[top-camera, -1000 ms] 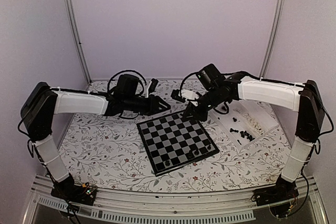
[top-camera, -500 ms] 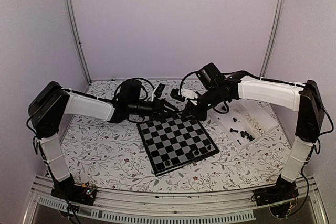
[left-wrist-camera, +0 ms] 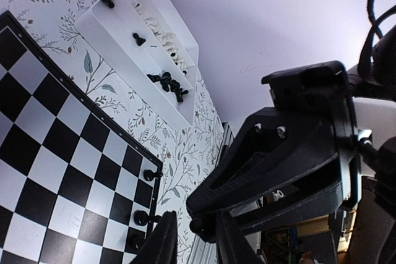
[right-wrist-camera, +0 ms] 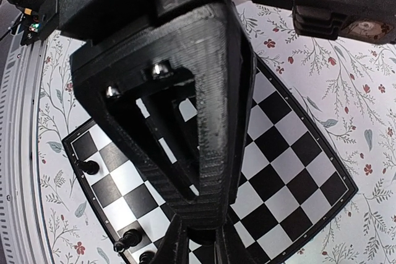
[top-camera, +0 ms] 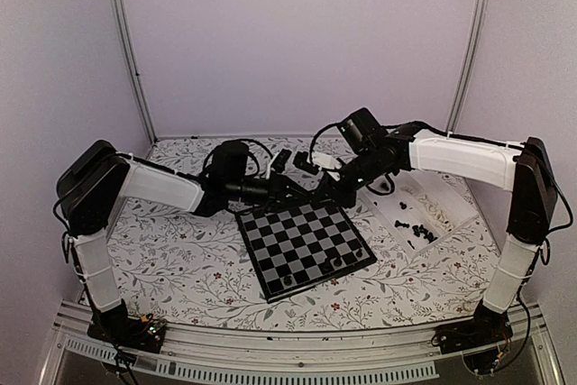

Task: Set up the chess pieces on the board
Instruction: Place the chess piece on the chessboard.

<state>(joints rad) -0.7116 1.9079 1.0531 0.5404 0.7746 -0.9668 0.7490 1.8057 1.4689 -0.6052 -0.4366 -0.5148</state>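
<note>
The board (top-camera: 305, 248) lies flat in the middle of the table (top-camera: 180, 250), turned a little. Only a few black chess pieces (top-camera: 335, 261) stand on it, along its near right edge. Most of the others, black and cream, lie in the white tray (left-wrist-camera: 117, 26) just beside the board on the right. So I judge that the setting up is at an early stage, in the step of bringing one piece to its square. Both claws are close together over the far edge of the board. The right claw (right-wrist-camera: 199, 245) hangs over the squares there with its fingers almost together and something dark between them; I cannot tell if it is a piece. The left claw (left-wrist-camera: 195, 242) is parted a little, with the end of that dark thing in the gap. The next move calls, I think, for a handover, with the left claw closing on the dark thing and the right claw letting go.
</note>
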